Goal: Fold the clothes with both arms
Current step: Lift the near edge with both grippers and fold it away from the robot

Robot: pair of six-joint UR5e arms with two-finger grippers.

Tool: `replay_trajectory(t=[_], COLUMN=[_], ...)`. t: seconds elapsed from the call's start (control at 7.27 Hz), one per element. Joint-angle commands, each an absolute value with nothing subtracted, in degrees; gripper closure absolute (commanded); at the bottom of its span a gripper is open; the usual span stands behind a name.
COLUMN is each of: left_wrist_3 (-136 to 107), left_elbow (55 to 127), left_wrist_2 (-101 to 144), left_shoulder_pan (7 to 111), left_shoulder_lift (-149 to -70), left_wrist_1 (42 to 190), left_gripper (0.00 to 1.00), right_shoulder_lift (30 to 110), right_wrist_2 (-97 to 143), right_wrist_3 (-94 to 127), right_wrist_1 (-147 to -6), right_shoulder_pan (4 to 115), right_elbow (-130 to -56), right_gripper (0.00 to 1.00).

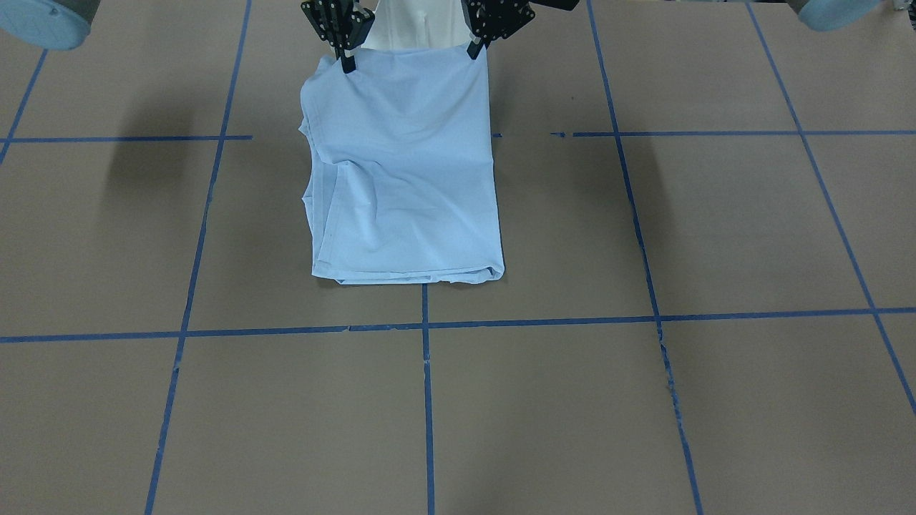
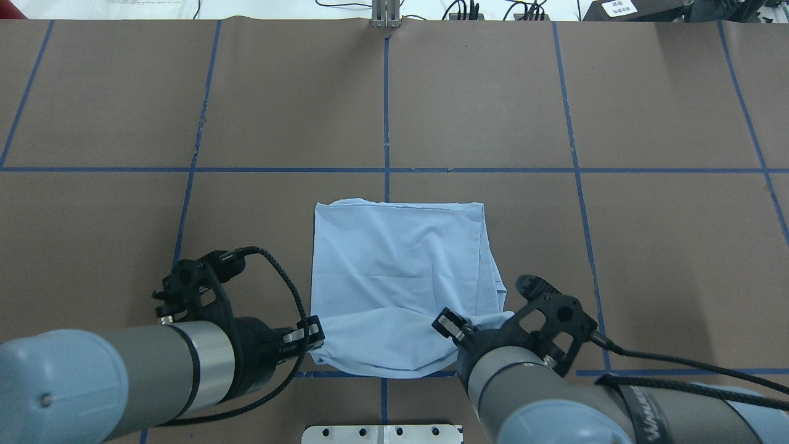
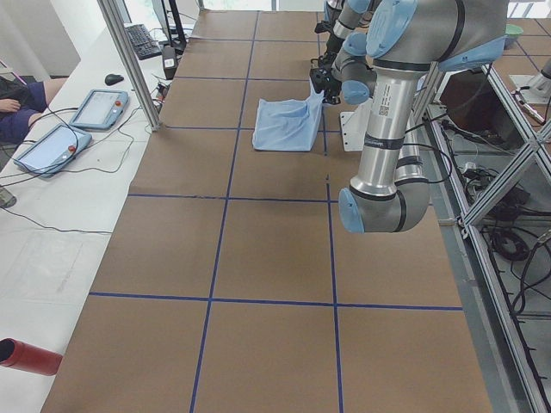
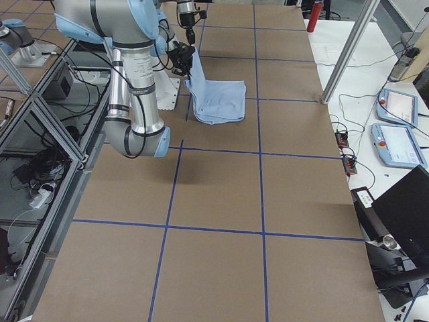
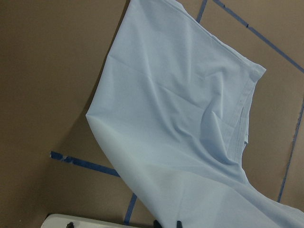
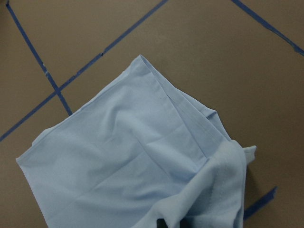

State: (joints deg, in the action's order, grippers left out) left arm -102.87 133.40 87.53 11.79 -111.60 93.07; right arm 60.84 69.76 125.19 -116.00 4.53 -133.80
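Presently, the light blue T-shirt [image 2: 394, 271] is shown lying part-folded on the brown tabletop [image 2: 616, 246], its long axis running straight away from the robot. The two corners of its near edge are held clear of the surface, one pinched in the closed jaws of the left arm [image 2: 123, 376], the other in the closed jaws of the right arm [image 2: 555, 401]. All other cloth extends forward of both jaws, so the fold is judged to be carried toward the far hem.
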Motion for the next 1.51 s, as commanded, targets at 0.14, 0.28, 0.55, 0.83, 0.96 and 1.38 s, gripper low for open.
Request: replay_trajectory(t=[0.14, 0.28, 0.55, 0.83, 0.96, 1.38], left_wrist_3=[-96.00, -94.06, -90.90, -89.12, -89.12, -88.43], left_elbow=[122.28, 121.12, 114.12, 109.88, 108.04, 98.21], left_wrist_2=[87.63, 87.63, 87.71, 87.80, 87.72, 87.63], left_shoulder_pan=[18.62, 20.20, 23.36, 24.96, 25.05, 25.40], left_shoulder_lift=[-115.74, -116.62, -117.94, -117.95, -118.38, -121.10], left_wrist_1=[93.87, 93.95, 98.92, 103.52, 103.80, 110.28], left_gripper=[1.00, 1.00, 1.00, 1.00, 1.00, 1.00], right_shoulder_lift=[60.03, 59.94, 59.85, 59.77, 56.81, 54.76], right_wrist_2=[74.17, 74.18, 76.02, 76.03, 76.03, 76.03], right_wrist_3=[121.47, 119.55, 117.08, 116.02, 116.02, 115.49], right_wrist_1=[-101.11, -98.81, -95.12, -90.11, -89.31, -88.95], right_shoulder_pan=[13.95, 15.63, 18.79, 19.86, 20.30, 20.91], right_elbow=[-118.86, -116.65, -112.61, -107.95, -103.32, -98.36], right_gripper=[1.00, 1.00, 1.00, 1.00, 1.00, 1.00])
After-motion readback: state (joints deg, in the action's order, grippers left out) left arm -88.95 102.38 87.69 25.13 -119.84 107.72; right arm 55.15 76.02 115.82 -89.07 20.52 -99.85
